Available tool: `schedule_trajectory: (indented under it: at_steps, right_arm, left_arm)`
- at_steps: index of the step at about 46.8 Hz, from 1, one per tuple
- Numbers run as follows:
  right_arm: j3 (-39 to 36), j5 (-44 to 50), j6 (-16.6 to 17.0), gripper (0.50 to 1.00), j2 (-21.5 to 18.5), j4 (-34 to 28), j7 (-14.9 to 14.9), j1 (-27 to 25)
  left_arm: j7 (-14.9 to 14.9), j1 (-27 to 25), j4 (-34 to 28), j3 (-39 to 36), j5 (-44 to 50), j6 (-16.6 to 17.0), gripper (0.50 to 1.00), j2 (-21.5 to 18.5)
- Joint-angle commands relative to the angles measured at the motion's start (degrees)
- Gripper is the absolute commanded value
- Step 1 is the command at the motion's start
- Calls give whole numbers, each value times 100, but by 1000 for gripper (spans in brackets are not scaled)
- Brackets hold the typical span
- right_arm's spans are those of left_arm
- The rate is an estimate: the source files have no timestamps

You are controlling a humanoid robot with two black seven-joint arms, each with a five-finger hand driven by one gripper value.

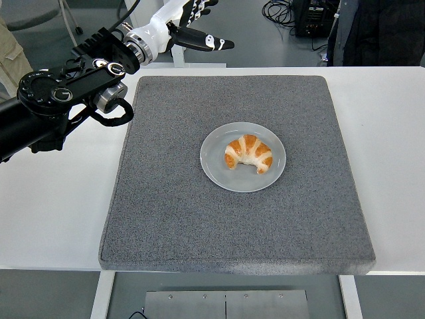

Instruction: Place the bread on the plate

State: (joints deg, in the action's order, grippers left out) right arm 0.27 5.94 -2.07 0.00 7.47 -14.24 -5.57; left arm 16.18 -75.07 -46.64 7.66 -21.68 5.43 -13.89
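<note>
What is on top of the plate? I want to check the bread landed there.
A croissant lies on the plate, left of nothing else; the plate's middle beneath it is covered. The left hand is raised away, open.

Beyond my white table [398,133] the floor is smooth grey-green [246,40], evenly lit. A white post on a flat white base plate [176,60] stands just behind the table's far edge, with a white cabinet-like panel behind it. At top right a black box [312,16] sits on the floor with a tangle of black cables [275,10] beside it, next to someone in dark clothing [382,30]. At top left I see grey chair legs on castors [73,26] and a beige sleeve [12,63]
</note>
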Motion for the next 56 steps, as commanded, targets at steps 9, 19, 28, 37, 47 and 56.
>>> schedule_trajectory:
  at_steps: [9, 19, 28, 37, 47, 56]
  right_arm:
    - [0, 3, 5, 1000, 0, 9, 1, -6]
    - [0, -5, 31, 1000, 0, 53, 1, 12]
    - [0, -5, 22, 1000, 0, 53, 1, 12]
    - [9, -5, 22, 1000, 0, 35, 1, 12]
    - [9, 3, 22, 1000, 0, 44, 1, 12]
    - [0, 3, 5, 1000, 0, 0, 1, 12]
  left_arm:
    - [25, 581, 585, 982, 445, -314, 984, 211]
    - [43, 792, 1648, 1527, 542, -613, 986, 765]
    - [52, 801, 2730, 1783, 1051, -1202, 986, 1222]
    - [-1, 941, 2836, 1870, 1868, -1448, 987, 1328]
    - [-10, 1143, 2889, 2221, 2484, -1510, 989, 1389]
    - [-10, 1284, 2924, 2503, 2493, -1545, 989, 1389]
